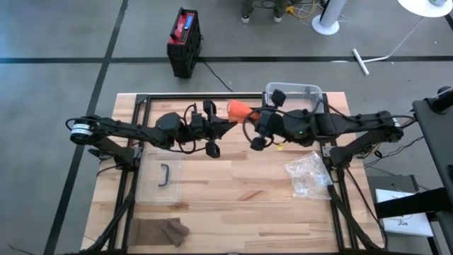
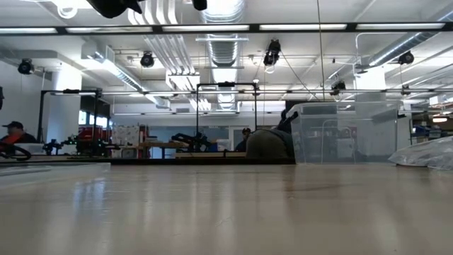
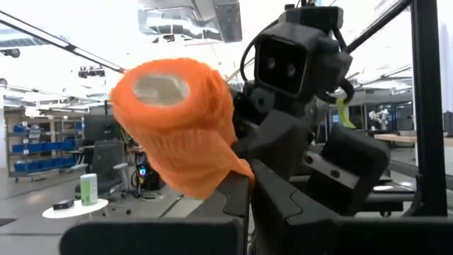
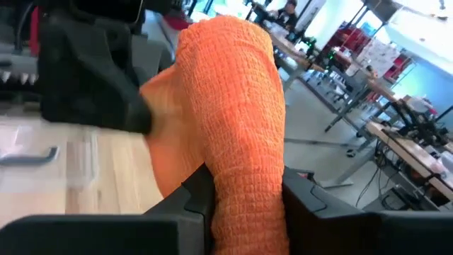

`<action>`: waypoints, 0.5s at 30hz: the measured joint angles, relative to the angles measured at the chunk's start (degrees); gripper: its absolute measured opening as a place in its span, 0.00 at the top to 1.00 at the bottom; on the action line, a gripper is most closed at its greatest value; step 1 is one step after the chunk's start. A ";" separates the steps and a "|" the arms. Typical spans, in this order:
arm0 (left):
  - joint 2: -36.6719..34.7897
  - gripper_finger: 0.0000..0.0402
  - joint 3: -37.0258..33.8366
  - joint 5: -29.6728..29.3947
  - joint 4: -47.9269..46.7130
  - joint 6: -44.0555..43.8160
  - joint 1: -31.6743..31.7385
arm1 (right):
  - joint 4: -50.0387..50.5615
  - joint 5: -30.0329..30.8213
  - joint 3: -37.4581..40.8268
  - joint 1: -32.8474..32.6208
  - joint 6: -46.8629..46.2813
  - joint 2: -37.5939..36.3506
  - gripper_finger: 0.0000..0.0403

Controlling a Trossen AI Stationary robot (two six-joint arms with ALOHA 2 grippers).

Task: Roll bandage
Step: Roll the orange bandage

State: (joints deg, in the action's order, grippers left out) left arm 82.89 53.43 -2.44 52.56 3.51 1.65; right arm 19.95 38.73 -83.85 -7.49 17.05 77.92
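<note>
Left hand (image 1: 225, 125): pinching together on the loose tail of the orange bandage roll (image 1: 239, 110), in the air above the far middle of the desk (image 1: 233, 198). Right hand (image 1: 253, 122): clamping the roll's body. Rolling is looking mostly done; the tail is yet needing winding.

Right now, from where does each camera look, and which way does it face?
High: above, slanting down on the table; both arms.
Low: table-top height, looking level at the clear bin; arm parts at the top edge.
Left wrist: left gripper pinches the orange bandage.
Right wrist: right gripper clamps that bandage.
Shared: both wrist views show the bandage.
</note>
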 joint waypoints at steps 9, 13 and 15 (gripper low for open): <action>-1.84 0.96 0.00 -0.05 -0.09 4.32 0.04 | -7.97 0.51 0.00 0.01 5.56 3.30 0.77; -3.24 0.91 -0.04 -0.04 -1.63 4.96 0.02 | -8.05 0.46 0.00 0.00 4.61 3.57 0.78; -3.79 0.88 -0.04 -0.01 -1.85 4.96 0.04 | -7.91 0.23 -0.06 0.00 2.53 3.57 0.78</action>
State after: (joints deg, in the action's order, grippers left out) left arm 79.10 53.39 -2.45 50.71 8.47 1.69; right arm 12.04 38.97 -83.92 -7.49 19.58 81.49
